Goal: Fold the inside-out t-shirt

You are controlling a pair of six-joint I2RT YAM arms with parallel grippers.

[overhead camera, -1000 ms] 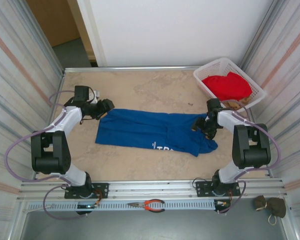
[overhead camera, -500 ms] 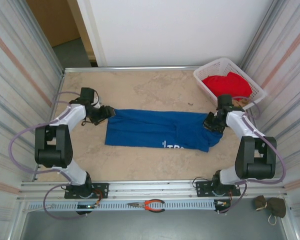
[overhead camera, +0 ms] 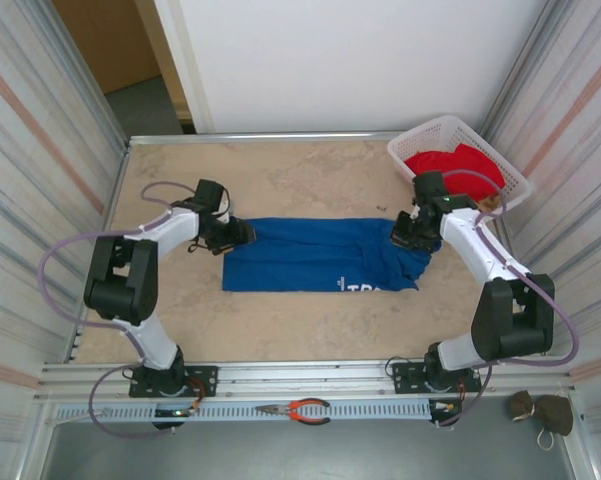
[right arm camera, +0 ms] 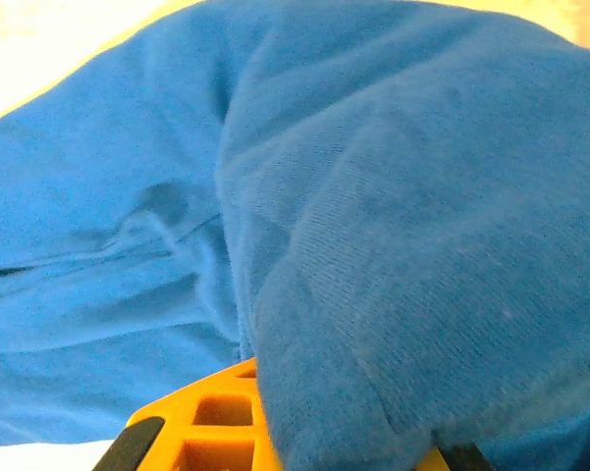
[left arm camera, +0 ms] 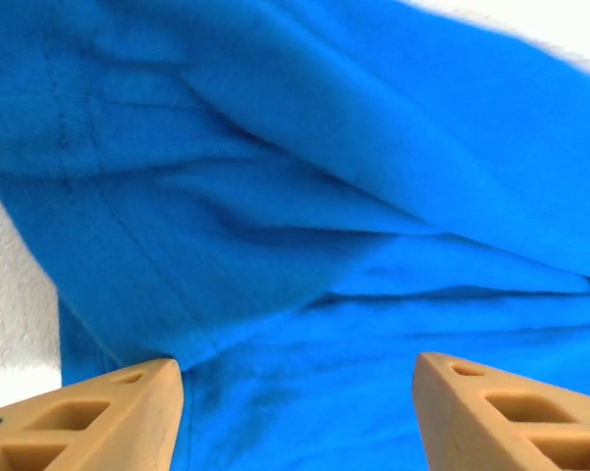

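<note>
The royal-blue cotton t-shirt (overhead camera: 320,255) lies lengthwise on the beige stone-look desk (overhead camera: 300,180). The right hand (overhead camera: 405,238) pinches its bunched end (left hand (overhead camera: 242,236) stands spread apart at the other end).

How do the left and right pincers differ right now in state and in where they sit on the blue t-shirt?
The left pincer stands open, its fingers apart over the t-shirt; the right pincer is shut on a bunch of its cloth. The left pincer is at the t-shirt's left end, the right pincer at its right end. The left is down near the cloth, the right is raised with its bunch.
</note>
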